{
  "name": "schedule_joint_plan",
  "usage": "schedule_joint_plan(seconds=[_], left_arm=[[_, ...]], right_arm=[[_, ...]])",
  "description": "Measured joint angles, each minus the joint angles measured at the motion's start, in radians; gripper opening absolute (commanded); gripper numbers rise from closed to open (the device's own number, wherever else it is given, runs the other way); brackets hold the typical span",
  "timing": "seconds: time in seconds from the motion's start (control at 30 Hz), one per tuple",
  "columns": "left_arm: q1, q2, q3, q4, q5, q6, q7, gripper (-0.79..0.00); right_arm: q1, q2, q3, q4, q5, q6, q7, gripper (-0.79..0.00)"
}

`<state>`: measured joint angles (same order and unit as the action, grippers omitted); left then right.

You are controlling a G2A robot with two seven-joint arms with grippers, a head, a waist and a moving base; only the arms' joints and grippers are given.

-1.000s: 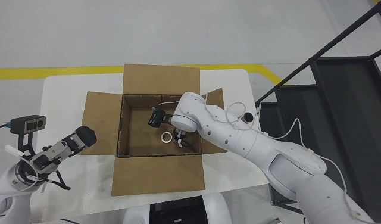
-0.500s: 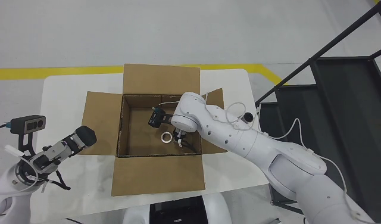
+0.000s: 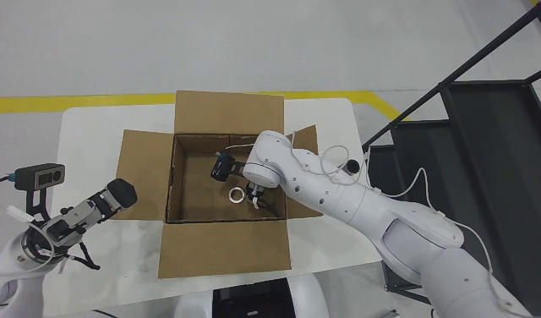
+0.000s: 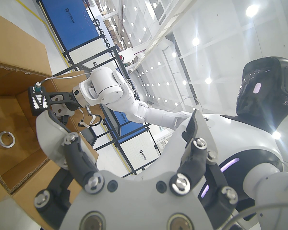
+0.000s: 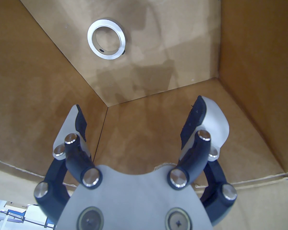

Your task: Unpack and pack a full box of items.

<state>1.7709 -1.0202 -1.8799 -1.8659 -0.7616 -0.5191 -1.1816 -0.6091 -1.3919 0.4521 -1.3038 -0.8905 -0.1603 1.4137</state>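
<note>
Nothing differs from a second ago in the top view: both arms sit frozen and the ring hasn't shifted. The cardboard box point(image 3: 228, 113) stands open on the white table point(image 3: 101, 123), all four flaps folded out. A metal ring point(image 5: 107, 39) lies flat on the box floor, a little right of centre and toward the near wall. My right gripper point(image 5: 138, 107) hangs inside the box just right of the ring, fingers spread wide and holding nothing; the ring is ahead of the fingertips, not between them. My left gripper point(image 4: 120, 117) is outside the box, off its left flap at the table's near-left, also spread apart and empty, tilted up toward the ceiling.
</note>
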Motion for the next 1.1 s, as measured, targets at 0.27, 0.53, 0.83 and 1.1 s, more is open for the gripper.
schedule_joint_plan(seconds=[0.27, 0.53, 0.83, 1.1], left_arm=[[0.0, 0.0, 0.0, 0.0, 0.0, 0.0, 0.0, 0.0], [0.0, 0.0, 0.0, 0.0, 0.0, 0.0, 0.0, 0.0], [0.0, 0.0, 0.0, 0.0, 0.0, 0.0, 0.0, 0.0], [0.0, 0.0, 0.0, 0.0, 0.0, 0.0, 0.0, 0.0]], right_arm=[[0.0, 0.0, 0.0, 0.0, 0.0, 0.0, 0.0, 0.0], [-0.005, -0.001, 0.002, -0.006, 0.0, -0.009, -0.017, 0.0], [0.021, -0.056, -0.044, 0.079, 0.035, -0.121, -0.186, 0.0], [0.049, -0.124, -0.1, 0.233, 0.015, -0.119, -0.263, 0.0]])
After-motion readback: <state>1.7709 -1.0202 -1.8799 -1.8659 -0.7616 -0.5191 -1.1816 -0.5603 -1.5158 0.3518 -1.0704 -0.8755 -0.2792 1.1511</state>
